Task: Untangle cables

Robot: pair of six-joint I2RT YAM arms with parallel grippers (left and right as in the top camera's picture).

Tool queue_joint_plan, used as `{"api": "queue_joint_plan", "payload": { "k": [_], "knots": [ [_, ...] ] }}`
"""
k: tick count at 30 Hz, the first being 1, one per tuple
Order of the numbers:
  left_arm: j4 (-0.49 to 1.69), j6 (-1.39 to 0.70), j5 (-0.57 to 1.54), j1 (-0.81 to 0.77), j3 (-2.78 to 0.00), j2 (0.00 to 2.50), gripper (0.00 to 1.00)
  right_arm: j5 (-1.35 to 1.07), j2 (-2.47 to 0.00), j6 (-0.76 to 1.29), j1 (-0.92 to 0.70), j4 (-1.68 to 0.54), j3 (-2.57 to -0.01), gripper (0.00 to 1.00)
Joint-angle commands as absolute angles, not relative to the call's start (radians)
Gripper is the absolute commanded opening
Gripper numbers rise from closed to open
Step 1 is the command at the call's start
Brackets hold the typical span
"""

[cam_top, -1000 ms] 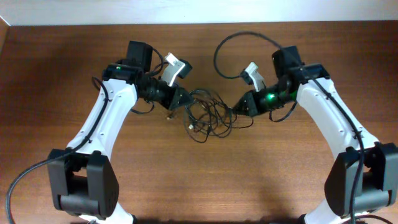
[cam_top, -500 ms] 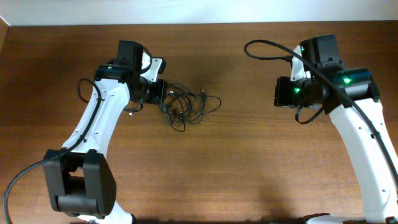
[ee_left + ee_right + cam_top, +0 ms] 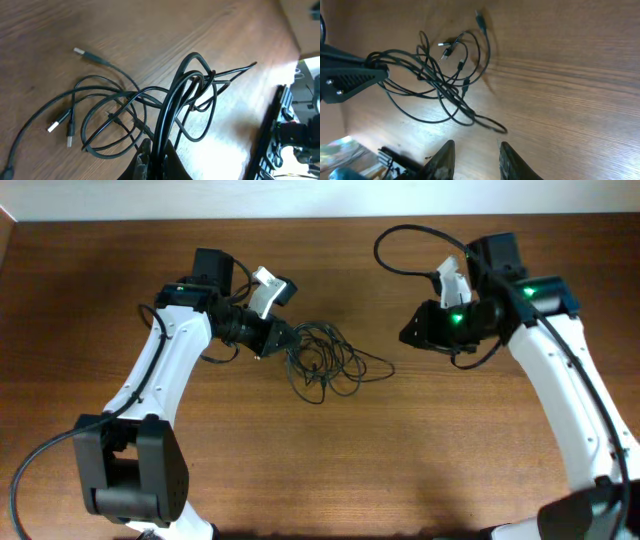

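Observation:
The cables [image 3: 325, 360] are a tangle of thin black wires with small plug ends, held up over the wooden table at the middle. My left gripper [image 3: 282, 337] is shut on the bundle's left end; in the left wrist view several strands [image 3: 165, 120] run into the closed jaws [image 3: 157, 160]. Loose plugs [image 3: 60, 122] lie to the left. My right gripper [image 3: 410, 335] is open and empty, to the right of the bundle and apart from it. In the right wrist view the tangle [image 3: 440, 85] lies beyond the open jaws [image 3: 475, 152].
The thick black arm cable [image 3: 400, 245] loops above the right arm. The table's far edge [image 3: 320, 218] meets a white wall. Bare wood lies in front of the bundle and at both sides.
The right arm has swung back toward the bundle with its gripper open. The left gripper has moved a little right with the bundle, and the loops have spread rightward.

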State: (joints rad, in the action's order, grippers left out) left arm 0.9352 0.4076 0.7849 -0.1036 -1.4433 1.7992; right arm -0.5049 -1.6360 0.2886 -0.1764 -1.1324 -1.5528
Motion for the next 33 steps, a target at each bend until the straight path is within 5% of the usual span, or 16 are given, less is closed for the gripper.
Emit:
{"api": "queue_joint_plan", "payload": {
  "k": [1, 7, 13, 24, 27, 31, 33],
  "knots": [
    [0.979, 0.575, 0.94, -0.105, -1.438, 1.808, 0.0, -0.542, -1.67, 0.237, -0.178, -1.097, -1.545, 0.3],
    [1.068, 0.785, 1.081, -0.105, -1.438, 1.808, 0.0, -0.525, -1.752, 0.221, -0.176, -1.005, -1.545, 0.41],
    [1.125, 0.916, 1.184, -0.11, -1.438, 1.808, 0.0, -0.783, -1.864, 0.222, -0.178, -0.988, -1.545, 0.65],
    [1.131, 0.968, 1.19, -0.169, -1.438, 1.808, 0.0, -0.983, -2.04, 0.367, -0.309, -0.801, -1.544, 0.69],
    [1.131, 0.967, 1.19, -0.17, -1.438, 1.808, 0.0, -0.966, -2.04, 0.408, -0.356, -0.731, -1.544, 0.57],
    [1.131, 0.967, 1.19, -0.17, -1.438, 1.808, 0.0, -0.813, -2.04, 0.443, -0.381, -0.721, -1.544, 0.18],
    [1.131, 0.967, 1.19, -0.169, -1.438, 1.808, 0.0, -0.788, -2.04, 0.443, -0.38, -0.722, -1.544, 0.15]
  ]
}}
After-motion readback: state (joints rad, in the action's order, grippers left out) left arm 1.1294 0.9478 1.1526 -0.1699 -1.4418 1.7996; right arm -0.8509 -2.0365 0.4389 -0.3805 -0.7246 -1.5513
